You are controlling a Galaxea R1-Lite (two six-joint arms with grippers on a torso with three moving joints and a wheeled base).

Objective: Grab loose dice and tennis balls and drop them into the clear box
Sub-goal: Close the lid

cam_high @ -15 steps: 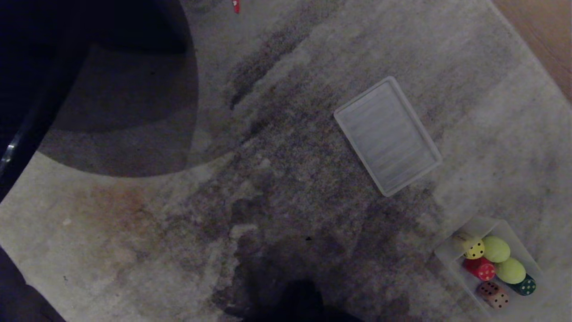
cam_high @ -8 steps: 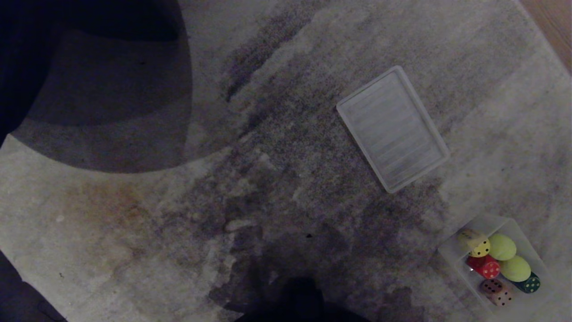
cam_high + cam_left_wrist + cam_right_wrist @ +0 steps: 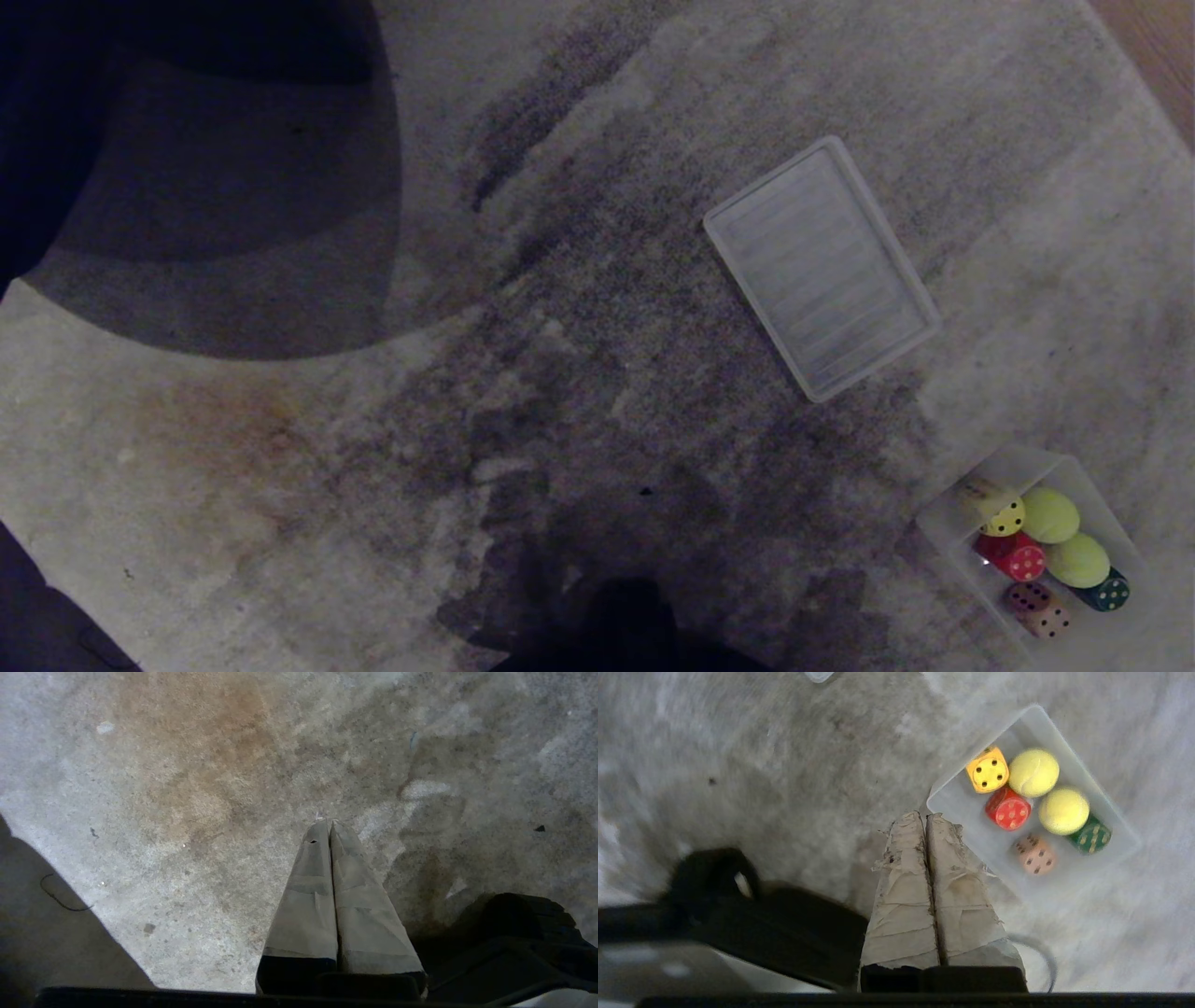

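Now the head view has shifted, the things unmoved on the rug. Dice and balls lie inside the box. Right gripper and left gripper both pressed together, empty. No legible writing.

The head view is looking very dim and grainy, with a large dark curved shadow lying over the carpet at upper left. Both wrist views are showing brighter. The right wrist view is smearing with motion blur across the carpet, while the box and its contents are staying fairly sharp.
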